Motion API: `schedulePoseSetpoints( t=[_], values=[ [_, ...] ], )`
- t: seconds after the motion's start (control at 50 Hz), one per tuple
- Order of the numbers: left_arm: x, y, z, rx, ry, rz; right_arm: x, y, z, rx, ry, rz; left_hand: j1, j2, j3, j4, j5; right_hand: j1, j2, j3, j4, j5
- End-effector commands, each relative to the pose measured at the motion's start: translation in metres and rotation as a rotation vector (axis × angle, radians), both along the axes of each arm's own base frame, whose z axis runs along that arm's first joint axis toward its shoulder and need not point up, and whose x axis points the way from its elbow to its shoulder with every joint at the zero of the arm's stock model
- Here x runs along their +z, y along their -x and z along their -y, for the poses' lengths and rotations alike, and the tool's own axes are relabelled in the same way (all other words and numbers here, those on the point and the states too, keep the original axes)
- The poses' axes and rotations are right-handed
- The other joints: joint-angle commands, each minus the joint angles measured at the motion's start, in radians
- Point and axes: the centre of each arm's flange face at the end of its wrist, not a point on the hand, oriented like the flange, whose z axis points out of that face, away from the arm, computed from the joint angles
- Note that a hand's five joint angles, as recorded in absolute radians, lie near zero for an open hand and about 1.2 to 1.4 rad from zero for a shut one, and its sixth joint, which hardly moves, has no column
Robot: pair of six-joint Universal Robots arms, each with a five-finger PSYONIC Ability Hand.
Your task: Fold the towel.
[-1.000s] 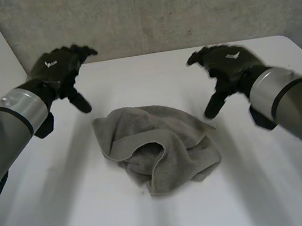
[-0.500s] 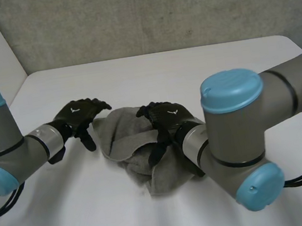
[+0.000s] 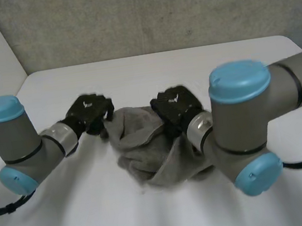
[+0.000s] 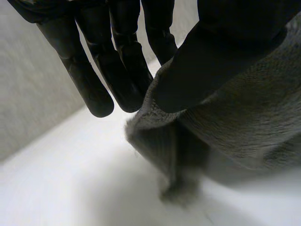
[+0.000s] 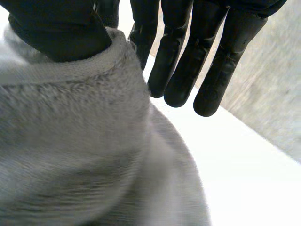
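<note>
Crumpled grey terry towel (image 3: 152, 158) lies in a heap near the middle of the white table (image 3: 71, 225). Its layers overlap and no flat edge shows. Left hand (image 3: 90, 111) is at the heap's far left edge. Right hand (image 3: 173, 105) is on its far right part. The two hands are near one another.

Left wrist view: thumb is pressed on top of a raised fold of cloth, with straight fingers (image 4: 117, 70) behind it. The towel's edge is nipped between them, and only a narrow strip is in the pinch.

Right wrist view: thumb is down on the hemmed edge, with straight fingers (image 5: 183, 66) on the other side. This reads as a pinch on the hem, also shallow.

Risks, as judged:
- Both pinches are shallow. If the hands lift or spread quickly, the weight of the hanging heap could pull the cloth from under a thumb, and the towel would drop back bunched.
- Cannot tell whether either hand has a true corner or only a fold. With folds, spreading would not open the towel flat, and it may come up twisted.
- The fold under the left thumb looks doubled. Extra layers caught there would stop the cloth opening.
- Right arm (image 3: 243, 128) sits low in front of the heap's right part. Cannot tell if it touches. If it does, a sweep of that arm could drag the cloth.
</note>
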Motion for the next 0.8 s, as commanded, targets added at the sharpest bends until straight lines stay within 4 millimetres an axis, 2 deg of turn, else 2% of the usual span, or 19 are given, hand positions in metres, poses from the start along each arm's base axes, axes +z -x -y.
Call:
schedulePoseSetpoints(
  t=[0.02, 0.04, 0.08, 0.1, 0.16, 0.24, 0.3, 0.34, 0.4, 0.44, 0.46, 0.5, 0.52, 0.56, 0.6, 0.66, 0.7, 0.76, 0.8],
  values=[
    [0.095, 0.027, 0.027, 0.053, 0.409, -0.129, 0.078, 0.002, 0.060, -0.076, 0.571, -0.219, 0.217, 0.185, 0.187, 0.185, 0.195, 0.427, 0.223, 0.217, 0.211, 0.244],
    [0.095, 0.027, 0.027, 0.054, 0.410, -0.129, 0.078, 0.002, 0.060, -0.077, 0.572, -0.219, 0.217, 0.185, 0.187, 0.185, 0.195, 0.427, 0.223, 0.217, 0.211, 0.244],
    [0.157, 0.028, 0.030, 0.144, 0.581, -0.225, 0.140, -0.002, 0.069, -0.160, 0.831, -0.098, 0.217, 0.185, 0.187, 0.185, 0.195, 0.427, 0.223, 0.217, 0.211, 0.244],
    [0.158, 0.028, 0.030, 0.144, 0.582, -0.225, 0.141, -0.002, 0.069, -0.160, 0.832, -0.098, 0.217, 0.185, 0.187, 0.185, 0.195, 0.427, 0.223, 0.217, 0.211, 0.244],
    [0.234, 0.018, 0.014, 0.239, 0.787, -0.383, 0.218, 0.004, 0.054, -0.202, 1.139, 0.125, 0.217, 0.185, 0.187, 0.185, 0.195, 0.427, 0.223, 0.217, 0.211, 0.244],
    [0.250, 0.016, 0.003, 0.226, 0.804, -0.434, 0.219, 0.003, 0.045, -0.137, 1.166, 0.128, 0.217, 0.185, 0.187, 0.185, 0.195, 0.427, 0.223, 0.217, 0.211, 0.244],
    [0.232, 0.014, -0.003, 0.224, 0.733, -0.403, 0.195, 0.000, 0.042, -0.072, 1.086, 0.068, 0.217, 0.185, 0.187, 0.185, 0.195, 0.427, 0.223, 0.217, 0.211, 0.244],
    [0.202, 0.012, -0.009, 0.222, 0.626, -0.340, 0.165, 0.003, 0.042, -0.021, 0.964, -0.019, 0.217, 0.185, 0.187, 0.185, 0.195, 0.427, 0.223, 0.217, 0.211, 0.244],
    [0.182, 0.010, -0.014, 0.218, 0.555, -0.300, 0.147, 0.006, 0.042, 0.007, 0.889, -0.072, 0.217, 0.185, 0.187, 0.185, 0.195, 0.427, 0.223, 0.217, 0.211, 0.244],
    [0.136, 0.004, -0.027, 0.218, 0.398, -0.211, 0.103, 0.015, 0.039, 0.112, 0.693, -0.189, 0.217, 0.185, 0.187, 0.185, 0.195, 0.427, 0.223, 0.217, 0.211, 0.244],
    [0.136, 0.004, -0.027, 0.218, 0.397, -0.210, 0.102, 0.015, 0.039, 0.113, 0.692, -0.190, 0.217, 0.185, 0.187, 0.185, 0.195, 0.427, 0.223, 0.217, 0.211, 0.244],
    [0.096, -0.003, -0.045, 0.213, 0.282, -0.117, 0.057, 0.026, 0.033, 0.213, 0.483, -0.285, 0.217, 0.185, 0.187, 0.185, 0.195, 0.427, 0.223, 0.217, 0.211, 0.244],
    [0.096, -0.003, -0.045, 0.213, 0.282, -0.117, 0.057, 0.026, 0.033, 0.213, 0.482, -0.285, 0.217, 0.185, 0.187, 0.185, 0.195, 0.427, 0.223, 0.217, 0.211, 0.244],
    [0.078, -0.007, -0.055, 0.206, 0.244, -0.064, 0.020, 0.037, 0.027, 0.262, 0.302, -0.348, 0.217, 0.185, 0.187, 0.185, 0.195, 0.427, 0.223, 0.217, 0.211, 0.244],
    [0.048, -0.012, -0.071, 0.181, 0.206, 0.055, 0.006, 0.042, 0.027, 0.261, 0.242, -0.367, 0.217, 0.185, 0.187, 0.185, 0.195, 0.427, 0.223, 0.217, 0.211, 0.244],
    [0.030, -0.017, -0.083, 0.159, 0.203, 0.162, -0.014, 0.047, 0.029, 0.247, 0.166, -0.370, 0.217, 0.185, 0.187, 0.185, 0.195, 0.427, 0.223, 0.217, 0.211, 0.244],
    [0.026, -0.018, -0.086, 0.150, 0.211, 0.196, -0.020, 0.047, 0.029, 0.230, 0.115, -0.342, 0.217, 0.185, 0.187, 0.185, 0.195, 0.379, 0.175, 0.169, 0.162, 0.195],
    [0.024, -0.019, -0.088, 0.146, 0.223, 0.227, -0.024, 0.050, 0.033, 0.163, 0.006, -0.228, 0.217, 0.185, 0.187, 0.185, 0.195, -0.104, -0.308, -0.314, -0.320, -0.287],
    [0.024, -0.019, -0.088, 0.146, 0.222, 0.228, -0.027, 0.051, 0.034, 0.130, -0.048, -0.169, 0.217, 0.185, 0.187, 0.185, 0.195, -0.162, -0.365, -0.371, -0.378, -0.345]
  ],
)
